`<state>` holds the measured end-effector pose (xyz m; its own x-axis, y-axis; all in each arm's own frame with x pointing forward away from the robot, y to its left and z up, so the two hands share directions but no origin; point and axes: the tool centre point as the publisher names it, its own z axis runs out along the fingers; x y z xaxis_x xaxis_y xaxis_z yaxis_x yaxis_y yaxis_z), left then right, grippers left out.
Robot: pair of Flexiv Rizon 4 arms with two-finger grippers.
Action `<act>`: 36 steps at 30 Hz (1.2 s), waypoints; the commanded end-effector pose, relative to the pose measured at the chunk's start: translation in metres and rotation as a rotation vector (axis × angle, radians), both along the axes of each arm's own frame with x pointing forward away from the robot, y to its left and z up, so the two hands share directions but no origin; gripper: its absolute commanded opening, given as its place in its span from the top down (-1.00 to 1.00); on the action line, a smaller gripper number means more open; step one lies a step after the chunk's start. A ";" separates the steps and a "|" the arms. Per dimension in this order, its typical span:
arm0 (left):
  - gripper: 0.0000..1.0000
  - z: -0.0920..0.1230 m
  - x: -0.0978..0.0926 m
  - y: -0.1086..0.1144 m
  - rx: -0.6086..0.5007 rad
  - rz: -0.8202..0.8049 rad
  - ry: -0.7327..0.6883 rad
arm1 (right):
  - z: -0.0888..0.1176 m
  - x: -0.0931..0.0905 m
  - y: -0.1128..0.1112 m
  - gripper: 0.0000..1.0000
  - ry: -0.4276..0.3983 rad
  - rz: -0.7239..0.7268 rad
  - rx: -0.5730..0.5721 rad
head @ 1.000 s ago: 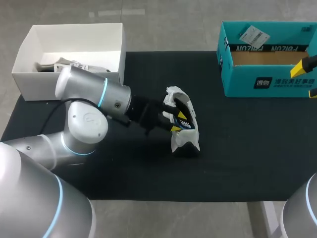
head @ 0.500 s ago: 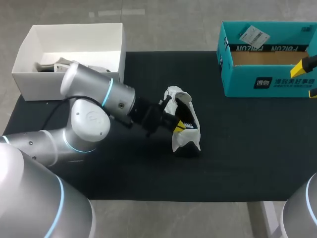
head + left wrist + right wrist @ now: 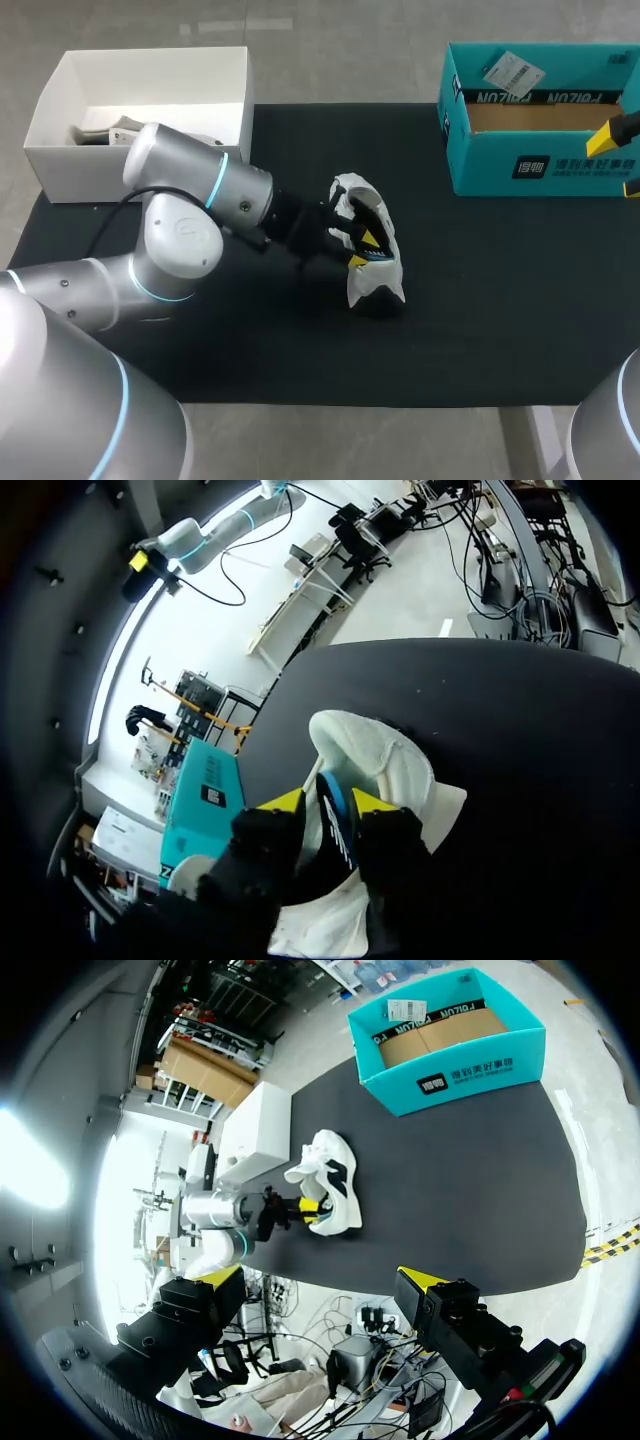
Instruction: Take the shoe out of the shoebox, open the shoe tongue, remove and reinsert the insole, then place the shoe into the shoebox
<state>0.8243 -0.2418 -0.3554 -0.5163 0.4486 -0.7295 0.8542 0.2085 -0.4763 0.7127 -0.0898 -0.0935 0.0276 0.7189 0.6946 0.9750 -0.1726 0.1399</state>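
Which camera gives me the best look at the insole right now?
Left wrist view: the insole shows close up, clamped in the left gripper. Head view shows only a blue sliver of it; right wrist view, just the shoe, small.

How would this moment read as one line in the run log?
left jaws: shut on blue-black insole | white sneaker: on black mat, outside teal cardboard shoebox | right jaws: open
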 end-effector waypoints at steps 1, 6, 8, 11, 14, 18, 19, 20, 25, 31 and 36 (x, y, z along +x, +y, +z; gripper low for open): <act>-0.54 0.008 -0.005 0.007 -0.002 -0.006 -0.017 | 0.000 0.002 0.000 -1.00 0.004 0.002 -0.001; 0.08 0.012 -0.001 0.006 -0.006 -0.005 -0.025 | 0.000 0.002 0.000 -1.00 0.004 0.002 -0.001; 0.22 0.014 0.000 0.007 -0.006 -0.008 -0.030 | 0.000 0.002 0.000 -1.00 0.004 0.002 -0.001; 0.59 0.018 0.001 0.007 -0.005 -0.014 -0.034 | 0.000 0.002 0.000 -1.00 0.004 0.002 -0.001; 1.00 0.020 0.003 0.007 0.019 -0.058 -0.030 | 0.000 0.002 0.000 -1.00 0.004 0.002 -0.001; 1.00 0.022 0.008 0.001 0.171 -0.183 -0.053 | 0.000 0.002 0.000 -1.00 0.004 0.002 -0.001; 1.00 0.022 0.008 -0.001 0.231 -0.218 -0.073 | 0.000 0.002 0.000 -1.00 0.004 0.002 -0.001; 1.00 0.022 0.008 -0.003 0.275 -0.238 -0.089 | 0.000 0.002 0.000 -1.00 0.004 0.002 -0.001; 1.00 0.023 0.009 -0.006 0.372 -0.274 -0.121 | 0.000 0.002 0.000 -1.00 0.004 0.002 -0.001; 1.00 0.023 0.009 -0.006 0.372 -0.274 -0.121 | 0.000 0.002 0.000 -1.00 0.004 0.002 -0.001; 1.00 0.023 0.009 -0.006 0.372 -0.274 -0.121 | 0.000 0.002 0.000 -1.00 0.004 0.002 -0.001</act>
